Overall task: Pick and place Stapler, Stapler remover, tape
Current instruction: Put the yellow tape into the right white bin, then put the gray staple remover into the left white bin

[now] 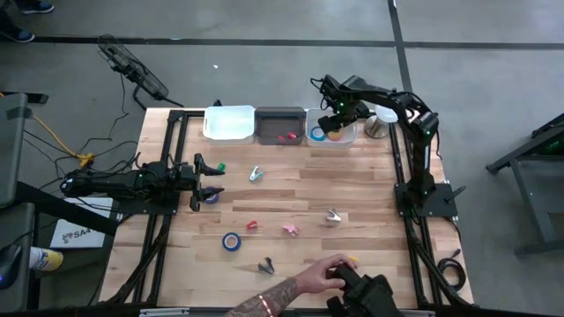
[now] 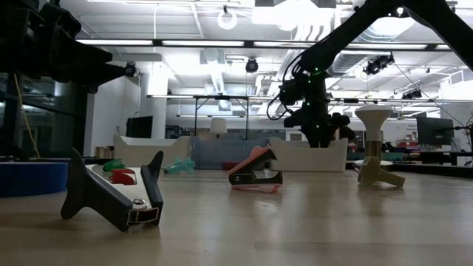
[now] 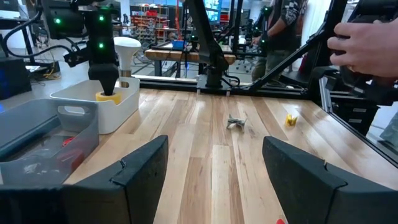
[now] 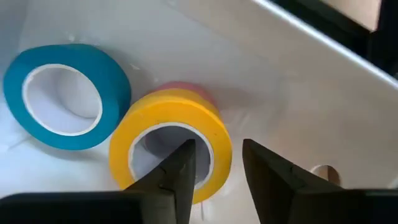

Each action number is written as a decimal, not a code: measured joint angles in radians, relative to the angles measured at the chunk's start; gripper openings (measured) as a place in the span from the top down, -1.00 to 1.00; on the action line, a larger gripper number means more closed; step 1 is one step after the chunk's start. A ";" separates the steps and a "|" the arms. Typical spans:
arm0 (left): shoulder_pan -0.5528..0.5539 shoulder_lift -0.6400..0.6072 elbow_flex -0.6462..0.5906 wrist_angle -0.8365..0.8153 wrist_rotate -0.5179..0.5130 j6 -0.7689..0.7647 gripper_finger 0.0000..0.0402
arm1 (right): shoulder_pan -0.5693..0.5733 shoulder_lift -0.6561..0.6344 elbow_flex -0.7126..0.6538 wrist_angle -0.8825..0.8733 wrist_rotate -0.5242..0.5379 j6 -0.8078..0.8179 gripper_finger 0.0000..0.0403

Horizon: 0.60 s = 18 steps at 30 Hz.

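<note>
Three rolls of tape lie in the white bin [image 4: 323, 81]: yellow tape roll, blue tape roll and, under the yellow one, a pink tape roll. Right hand [image 4: 217, 165], fingers partly spread astride the yellow wall, should open wider, then lift straight up. Left hand [image 3: 217, 174] waits open over the tabletop [image 3: 205, 143].

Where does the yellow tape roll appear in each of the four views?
High view: yellow tape roll in the white bin at the table's far edge, under the right gripper.
Low view: hidden behind that bin's wall.
Left wrist view: in the same bin.
Right wrist view: centre, beside a blue roll.
Shared landmark: the white bin.
</note>
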 joint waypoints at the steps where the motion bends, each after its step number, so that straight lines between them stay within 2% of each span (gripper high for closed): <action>1: 0.000 0.000 0.000 0.000 0.000 0.000 -0.29 | 0.000 -0.007 0.000 0.000 0.000 0.000 0.37; 18: 0.000 0.000 0.000 0.000 0.000 0.000 -0.29 | 0.026 -0.187 0.000 -0.032 -0.018 -0.067 0.33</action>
